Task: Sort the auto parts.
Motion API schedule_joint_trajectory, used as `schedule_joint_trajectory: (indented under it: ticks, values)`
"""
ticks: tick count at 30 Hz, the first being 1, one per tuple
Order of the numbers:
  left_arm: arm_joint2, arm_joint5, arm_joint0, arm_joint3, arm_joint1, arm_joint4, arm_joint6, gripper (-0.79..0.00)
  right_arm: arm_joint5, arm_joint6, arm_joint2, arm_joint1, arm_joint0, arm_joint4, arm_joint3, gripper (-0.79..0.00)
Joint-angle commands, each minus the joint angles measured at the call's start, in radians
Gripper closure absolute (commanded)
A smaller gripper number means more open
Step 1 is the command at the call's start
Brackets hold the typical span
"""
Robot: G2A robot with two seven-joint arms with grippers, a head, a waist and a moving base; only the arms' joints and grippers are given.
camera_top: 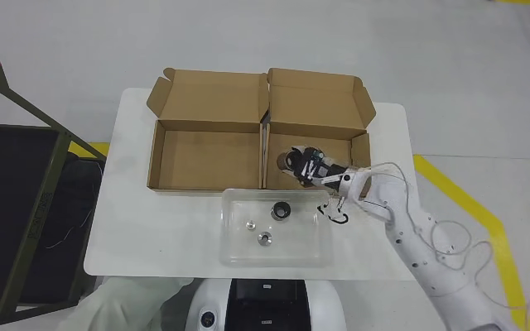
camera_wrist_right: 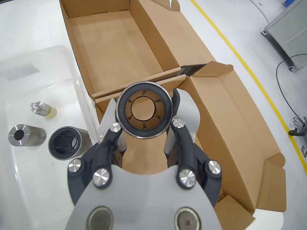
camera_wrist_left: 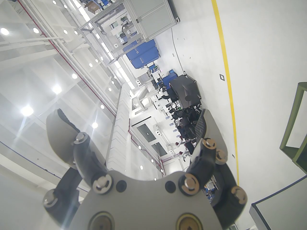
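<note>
Two open cardboard boxes stand side by side on the white table [camera_top: 124,207], the left box [camera_top: 207,161] touching the right box [camera_top: 361,149]. The right gripper [camera_top: 302,163] holds a dark ring [camera_top: 291,158] over the right box's floor. Just in front, a clear tray [camera_top: 236,252] holds a second ring [camera_top: 281,211], a small metal pin [camera_top: 248,223] and a metal cylinder [camera_top: 265,238].

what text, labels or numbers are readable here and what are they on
None can be read.
cardboard boxes: no print visible.
clear tray: a pale patch, maybe a label, too blurred to read.
bearing: no marking visible.
blue cabinets: white marks, too small to read.
</note>
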Motion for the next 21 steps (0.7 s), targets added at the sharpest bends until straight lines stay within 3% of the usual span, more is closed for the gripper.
schedule_joint_trajectory:
  ticks: [1,9,21]
  values:
    - [0.0,0.0,0.0,0.0,0.0,0.0,0.0,-0.785,-0.004,0.023,-0.015,-0.005,0.02,0.006,0.022,0.0]
    - [0.0,0.0,0.0,0.0,0.0,0.0,0.0,-0.785,-0.023,0.126,-0.082,-0.029,0.11,0.059,0.128,0.0]
    - [0.0,0.0,0.0,0.0,0.0,0.0,0.0,-0.785,-0.011,0.153,-0.185,-0.077,0.236,0.087,0.3,0.0]
